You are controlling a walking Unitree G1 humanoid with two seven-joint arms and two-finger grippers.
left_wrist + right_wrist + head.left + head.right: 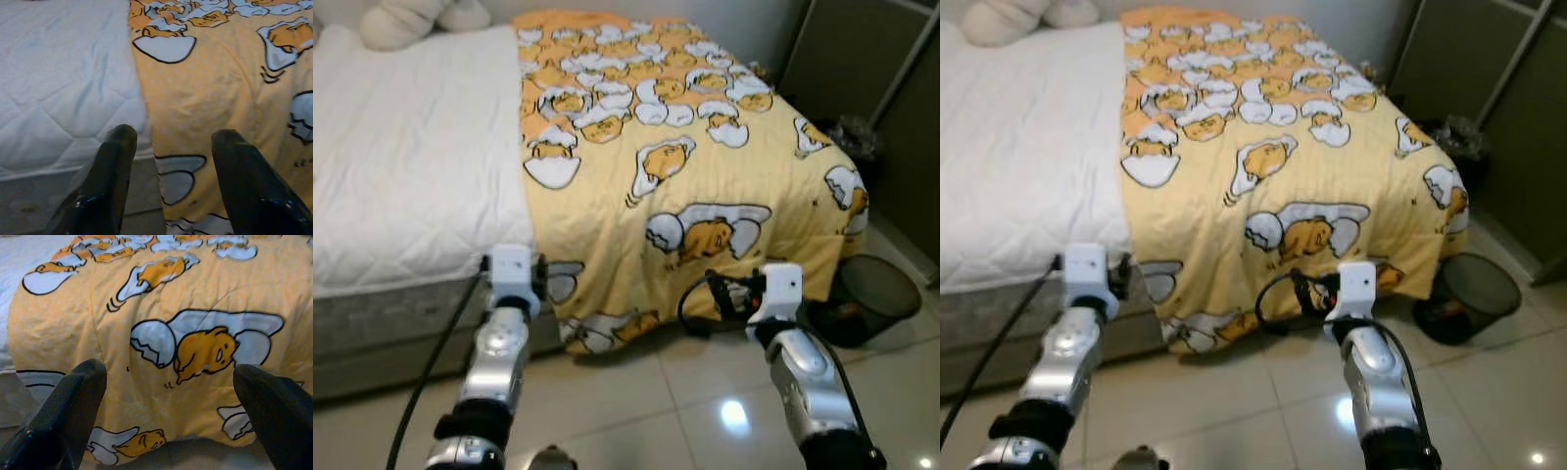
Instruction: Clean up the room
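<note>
A yellow blanket (pixel 685 166) covers the right half of the bed (pixel 401 157), hanging over its foot edge. The left gripper (pixel 168 161) and right gripper (pixel 168 396) hover near that edge, fingers spread apart and empty, with a black bin (pixel 876 294) on the floor by the bed's right corner

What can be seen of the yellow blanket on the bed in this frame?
The yellow blanket is a soft, quilted-looking cover printed with cartoon yolk figures in cracked white eggshells. It lies spread over the right part of the bed, leaving the white mattress bare beside it. Its near edge hangs over the foot of the bed toward the tiled floor, and its right corner drapes down near a black mesh bin. Both claws, left and right, are open in front of it, not touching.
</note>
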